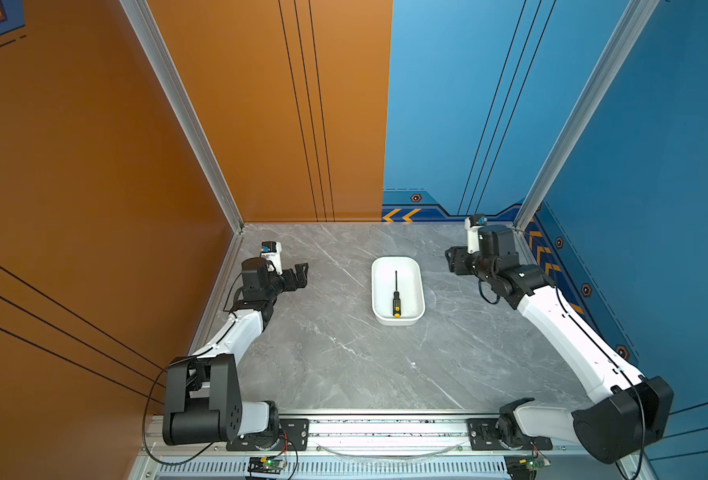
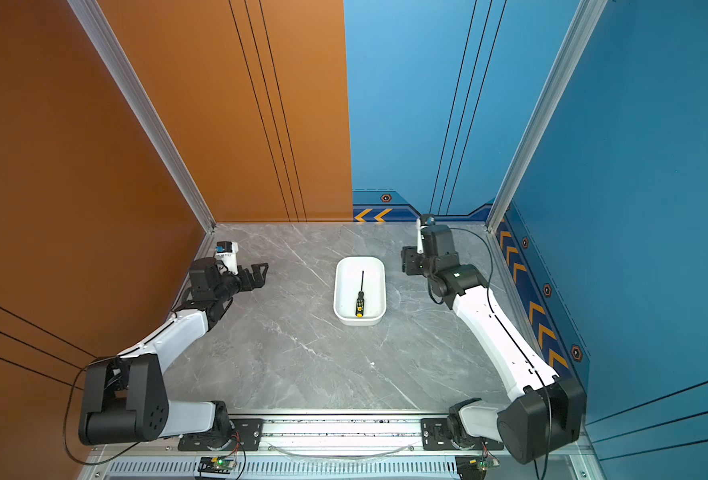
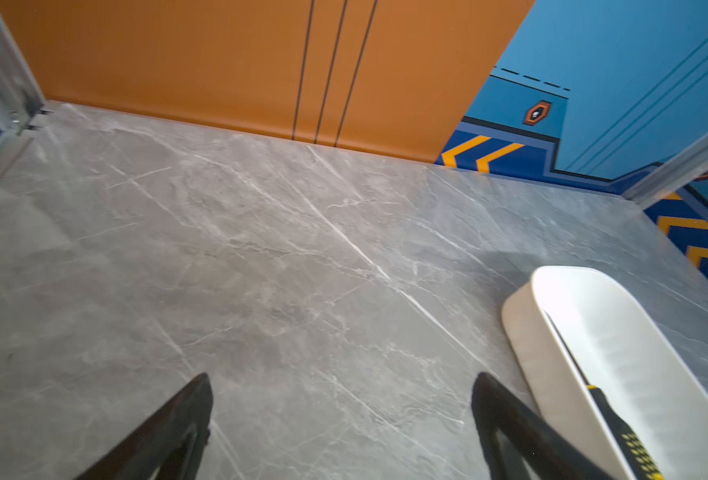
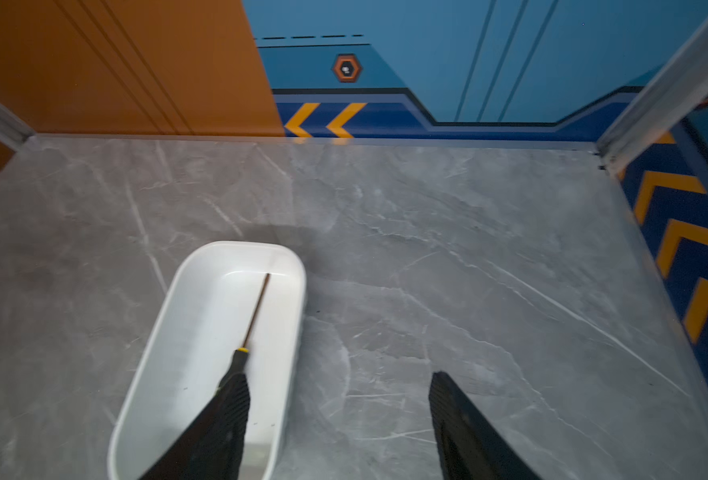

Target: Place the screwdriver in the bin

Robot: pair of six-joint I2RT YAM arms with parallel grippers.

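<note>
White plastic bin (image 1: 411, 282) holds the screwdriver (image 1: 396, 297), lying flat on its floor. Left gripper (image 3: 342, 376) and right gripper (image 4: 339, 376) flank it, jaws apart, empty. Probably light, rigid and inclined to roll; the dotted black handle looks the best hold.

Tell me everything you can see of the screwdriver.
The screwdriver is small and slim: a thin, dark, metal-looking shaft, a yellow collar, a black handle dotted with yellow, and a yellow end cap. It lies flat inside the white bin, lengthwise and near the middle, with its tip toward the bin's far end and its cap close to the near end. It rests on the bin floor, and nothing else touches it.
</note>
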